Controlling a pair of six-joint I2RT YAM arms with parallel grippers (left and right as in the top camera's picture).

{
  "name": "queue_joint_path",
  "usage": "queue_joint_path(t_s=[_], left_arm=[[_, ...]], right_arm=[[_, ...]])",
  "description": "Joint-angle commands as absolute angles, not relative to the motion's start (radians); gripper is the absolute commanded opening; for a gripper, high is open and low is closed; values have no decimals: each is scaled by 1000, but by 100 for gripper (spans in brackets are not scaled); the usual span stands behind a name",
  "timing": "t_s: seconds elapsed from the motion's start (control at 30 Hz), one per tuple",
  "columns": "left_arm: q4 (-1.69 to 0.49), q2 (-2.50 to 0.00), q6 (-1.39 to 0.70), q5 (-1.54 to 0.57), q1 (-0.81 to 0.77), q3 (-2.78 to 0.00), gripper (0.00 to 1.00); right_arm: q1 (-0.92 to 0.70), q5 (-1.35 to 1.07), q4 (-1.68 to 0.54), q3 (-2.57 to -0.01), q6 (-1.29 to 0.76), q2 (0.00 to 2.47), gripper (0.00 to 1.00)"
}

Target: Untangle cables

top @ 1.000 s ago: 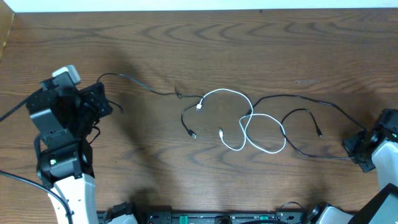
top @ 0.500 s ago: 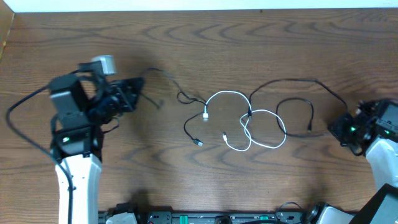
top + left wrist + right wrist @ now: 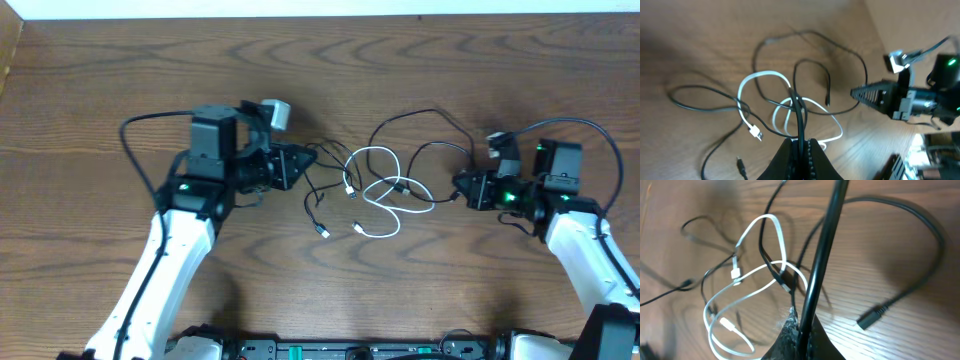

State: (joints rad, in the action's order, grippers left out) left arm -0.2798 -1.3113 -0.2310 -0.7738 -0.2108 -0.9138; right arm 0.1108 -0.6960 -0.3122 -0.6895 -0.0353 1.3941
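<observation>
Bring-together step, I think. Left tool [image 3: 304, 161] & right tool [image 3: 461, 187] were each clamped on the black cord [image 3: 799, 120]. White cord [image 3: 375, 149] lay looped btwn them on the surface [image 3: 450, 60]. Next move prob. needed the left tool to open.

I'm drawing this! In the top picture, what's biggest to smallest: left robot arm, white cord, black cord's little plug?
1. Left robot arm: by far the biggest.
2. White cord: thin, but its loops spread wide.
3. Black cord's little plug: tiniest.

Dark brown wood-grain table [image 3: 420, 60], pale strip [image 3: 300, 8] along far edge, black rail [image 3: 350, 350] nearest
</observation>
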Motion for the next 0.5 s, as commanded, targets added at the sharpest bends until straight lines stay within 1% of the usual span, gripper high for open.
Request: queue_joint_path(t_s=[0.0, 0.07, 0.1, 0.13, 0.17, 0.23, 0.27, 0.37, 0.47], left_arm=[[-276, -1364, -214, -746, -273, -922, 8], [-275, -1400, -214, -738, -310, -922, 9], [-275, -1414, -214, -733, -323, -922, 15], [-275, -1428, -214, -724, -336, -922, 27], [-275, -1445, -214, -716, -351, -922, 34], [-275, -1472, -214, -713, -374, -922, 44], [-275, -1482, -214, -713, -381, -922, 45], [-275, -1510, -214, -713, -406, -922, 46], [-275, -1531, -214, -713, -436, -922, 46]], right_arm=[[63, -735, -292, -692, 9, 1393, 1], [39, -757, -267, -692, 9, 1393, 1], [33, -772, -257, -692, 9, 1393, 1], [28, -796, -243, -692, 9, 1393, 1], [25, -828, -221, -692, 8, 1393, 1], [25, -898, -170, -694, -15, 1393, 1], [25, -923, -146, -696, -33, 1391, 1], [25, -968, -43, -707, -131, 1379, 1], [25, -966, 123, -712, -276, 1351, 1]])
